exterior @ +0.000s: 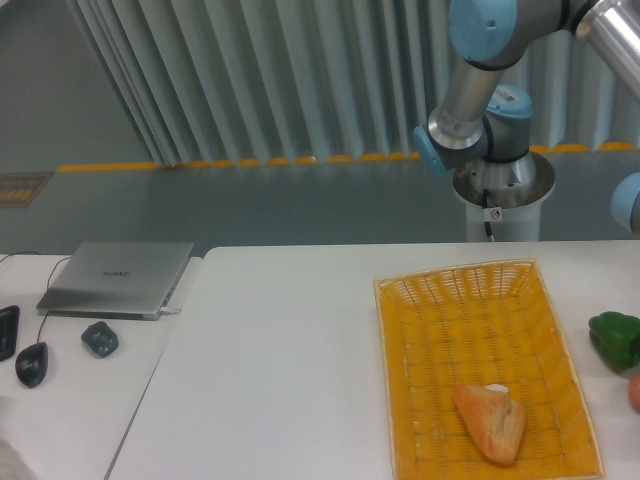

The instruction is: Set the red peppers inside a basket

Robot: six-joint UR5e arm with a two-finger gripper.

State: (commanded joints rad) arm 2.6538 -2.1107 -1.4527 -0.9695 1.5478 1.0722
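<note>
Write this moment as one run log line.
pincer: not in view | red pepper: on table at right edge, outside basket | bread roll: in basket | green pepper: on table

White tabletop (290,360) carries basket (440,300), green pepper (616,338) at right edge — red pepper (635,392) sliver just below.

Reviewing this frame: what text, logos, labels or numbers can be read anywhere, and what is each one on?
Closed silver laptop: a small logo on the lid, too blurred to read.
Grey metal robot pedestal: a small white and red sticker, too small to read.
Blue cap on the robot arm joint: a faint mark, unreadable.
Nothing else bears text.
</note>
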